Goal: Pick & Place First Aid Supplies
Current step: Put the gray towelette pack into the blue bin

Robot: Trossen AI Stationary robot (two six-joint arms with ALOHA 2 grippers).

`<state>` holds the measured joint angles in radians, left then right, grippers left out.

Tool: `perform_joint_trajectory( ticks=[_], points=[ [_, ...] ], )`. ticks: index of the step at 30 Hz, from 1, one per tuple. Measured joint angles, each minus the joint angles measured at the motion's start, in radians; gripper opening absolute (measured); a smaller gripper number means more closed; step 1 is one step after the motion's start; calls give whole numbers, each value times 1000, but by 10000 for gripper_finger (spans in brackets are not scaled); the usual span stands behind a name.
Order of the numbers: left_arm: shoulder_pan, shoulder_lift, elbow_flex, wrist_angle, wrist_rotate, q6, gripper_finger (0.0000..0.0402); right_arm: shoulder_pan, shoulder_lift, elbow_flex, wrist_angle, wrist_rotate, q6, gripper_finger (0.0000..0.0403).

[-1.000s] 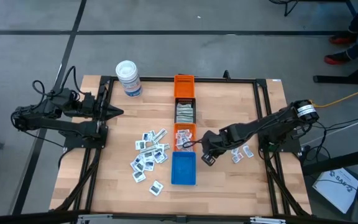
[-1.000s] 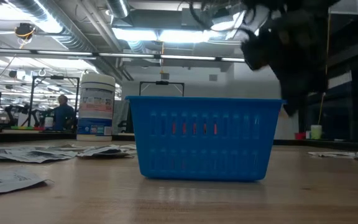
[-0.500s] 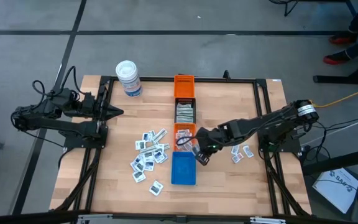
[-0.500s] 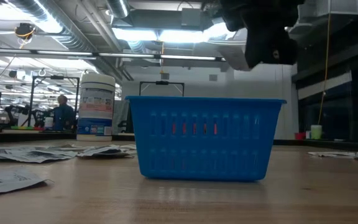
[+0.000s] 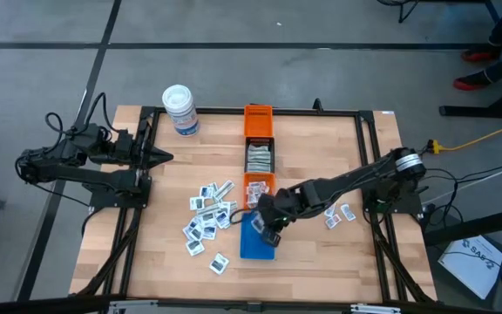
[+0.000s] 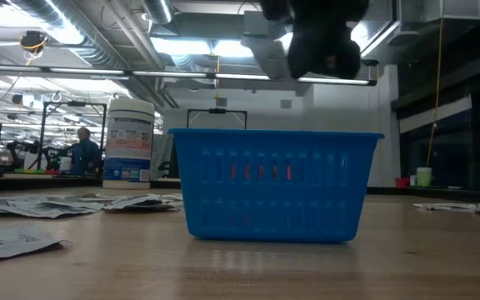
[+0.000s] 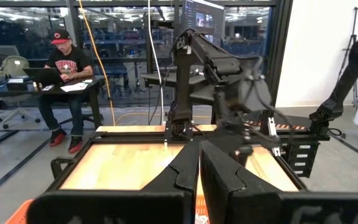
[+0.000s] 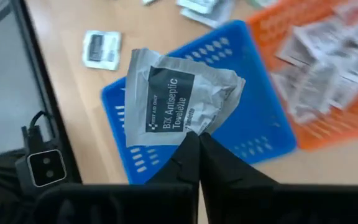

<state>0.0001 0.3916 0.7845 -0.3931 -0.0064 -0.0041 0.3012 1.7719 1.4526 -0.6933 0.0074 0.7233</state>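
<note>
Wooden worktop (image 5: 321, 148) in an open workshop; right pincer (image 8: 199, 134) pinches a white towelette packet (image 8: 178, 99) above the blue bin (image 5: 253, 244); left pincer (image 7: 199, 149) closed, empty, at the left edge

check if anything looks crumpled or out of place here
The antiseptic towelette packet pinched in the right gripper is creased and bent, held over the blue bin. Loose packets lie scattered at odd angles on the table left of the bins; a few sit right.
</note>
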Motion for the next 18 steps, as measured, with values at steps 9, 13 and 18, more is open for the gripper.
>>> perform_joint_trajectory(
  ticks=[9, 13, 18],
  points=[
    [0, 0, 0, 0, 0, 0, 11, 33, 146, 100, -23, -22, -99, 5],
    [0, 0, 0, 0, 0, 0, 8, 45, 188, 102, -38, -38, -138, 5],
    [0, 0, 0, 0, 0, 0, 8, 47, 228, 102, -61, -37, -189, 5]
  ],
)
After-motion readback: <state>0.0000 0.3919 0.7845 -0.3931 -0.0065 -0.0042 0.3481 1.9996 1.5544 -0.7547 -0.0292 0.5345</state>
